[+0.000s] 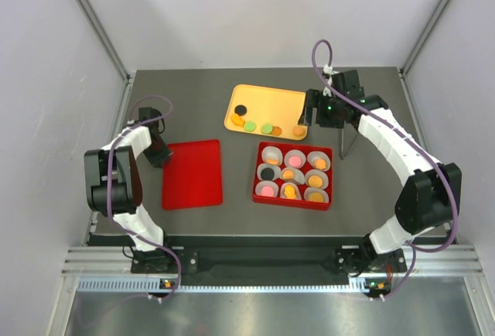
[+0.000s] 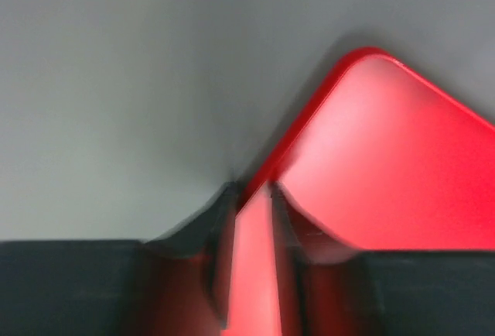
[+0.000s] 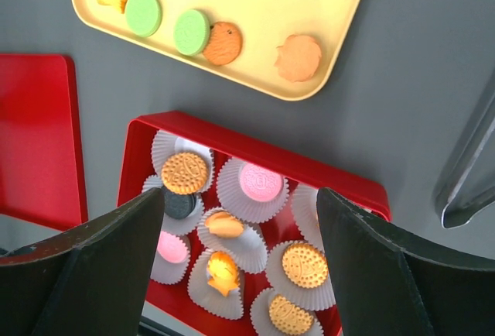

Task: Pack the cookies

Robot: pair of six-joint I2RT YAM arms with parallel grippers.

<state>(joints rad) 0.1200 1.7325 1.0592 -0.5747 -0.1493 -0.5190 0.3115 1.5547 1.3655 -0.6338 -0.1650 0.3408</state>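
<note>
Loose cookies lie on a yellow tray (image 1: 282, 104): a black one (image 1: 241, 109), two green ones (image 3: 143, 13) and several orange ones (image 3: 298, 57). A red box (image 1: 259, 173) holds white paper cups, most with a cookie inside, such as a pink one (image 3: 261, 182) and an orange one (image 3: 185, 173). My right gripper (image 1: 321, 115) is open and empty; in its wrist view it (image 3: 240, 197) hovers above the box (image 3: 263, 149). My left gripper (image 1: 158, 152) is closed on the top left corner edge of the red lid (image 1: 192, 175). The left wrist view is blurred, with the lid (image 2: 387, 166) between my fingers (image 2: 220, 228).
Metal tongs (image 1: 346, 138) lie right of the box, below my right arm; they also show in the right wrist view (image 3: 468, 173). The dark table (image 1: 193, 96) is walled at the back and on both sides.
</note>
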